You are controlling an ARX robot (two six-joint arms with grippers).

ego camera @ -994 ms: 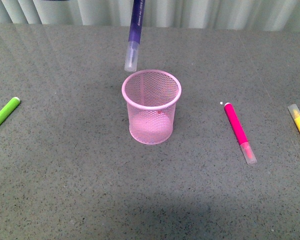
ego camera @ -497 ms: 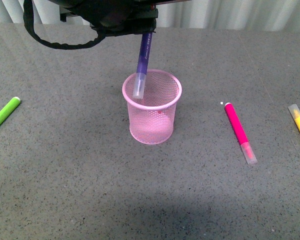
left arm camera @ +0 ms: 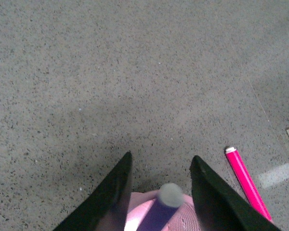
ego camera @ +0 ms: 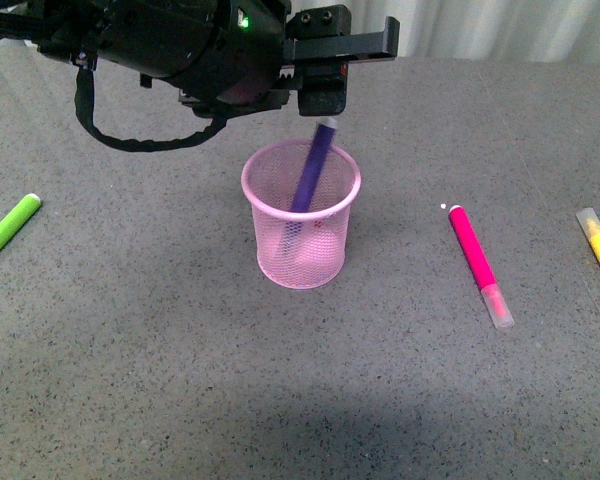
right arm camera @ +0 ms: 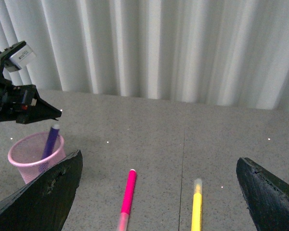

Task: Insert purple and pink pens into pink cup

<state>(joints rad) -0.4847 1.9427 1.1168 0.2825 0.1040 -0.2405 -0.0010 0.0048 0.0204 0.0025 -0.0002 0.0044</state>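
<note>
Leaning on the rim of the pink cup, the purple pen stands inside it in the front view, its tail just under the left gripper. The pink pen lies flat on the table, well to the right of the cup. Half a second earlier only the purple pen's cap was past the rim; now it sits deep. From the left wrist, the fingers stand apart either side of the pen's tail, touching nothing. From the right wrist, the right gripper is spread wide and empty, well back from the pink pen. That pen looks light, stiff, smooth and apt to roll, so a mid-barrel pinch seems best. The mesh cup looks light enough to tip if nudged.
</note>
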